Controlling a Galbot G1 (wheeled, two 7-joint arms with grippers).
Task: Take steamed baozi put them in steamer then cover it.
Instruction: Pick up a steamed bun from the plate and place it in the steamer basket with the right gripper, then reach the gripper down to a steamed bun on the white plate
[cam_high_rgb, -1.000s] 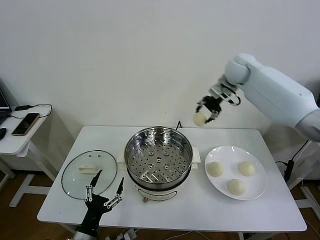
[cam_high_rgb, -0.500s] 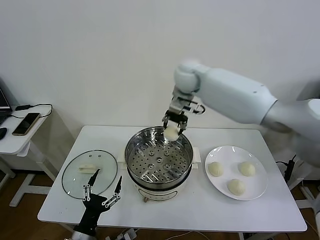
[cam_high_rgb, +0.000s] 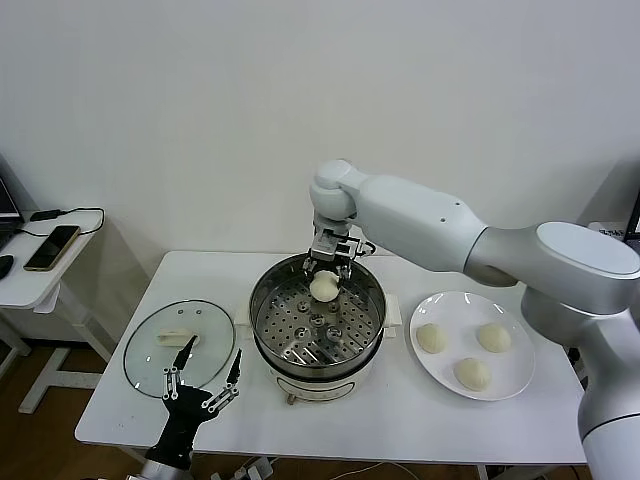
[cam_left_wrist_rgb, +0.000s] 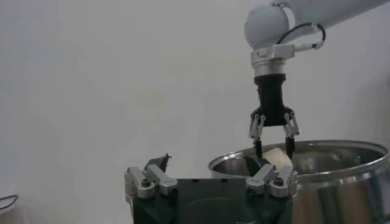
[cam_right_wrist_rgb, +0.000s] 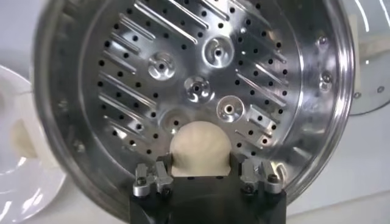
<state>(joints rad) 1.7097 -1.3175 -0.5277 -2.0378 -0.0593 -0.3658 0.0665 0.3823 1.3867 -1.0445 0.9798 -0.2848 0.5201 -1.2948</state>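
Note:
My right gripper (cam_high_rgb: 327, 277) is shut on a cream-white baozi (cam_high_rgb: 323, 288) and holds it inside the steamer (cam_high_rgb: 318, 318), over the far part of the perforated tray (cam_right_wrist_rgb: 195, 85). The right wrist view shows the baozi (cam_right_wrist_rgb: 200, 148) between the fingers, just above the tray. The left wrist view shows the same gripper (cam_left_wrist_rgb: 273, 146) and baozi (cam_left_wrist_rgb: 277, 158) at the steamer's rim (cam_left_wrist_rgb: 341, 152). Three more baozi (cam_high_rgb: 430, 338) lie on the white plate (cam_high_rgb: 516, 382) at the right. The glass cover (cam_high_rgb: 178, 346) lies flat on the table at the left. My left gripper (cam_high_rgb: 205, 375) is open, high over the table's front left.
The white table (cam_high_rgb: 400, 420) bears everything. A side table (cam_high_rgb: 30, 275) with a phone stands at the far left. A white wall is close behind.
My right gripper has carried the baozi from high at the right, leftwards and down into the steamer. The left arm has barely moved.

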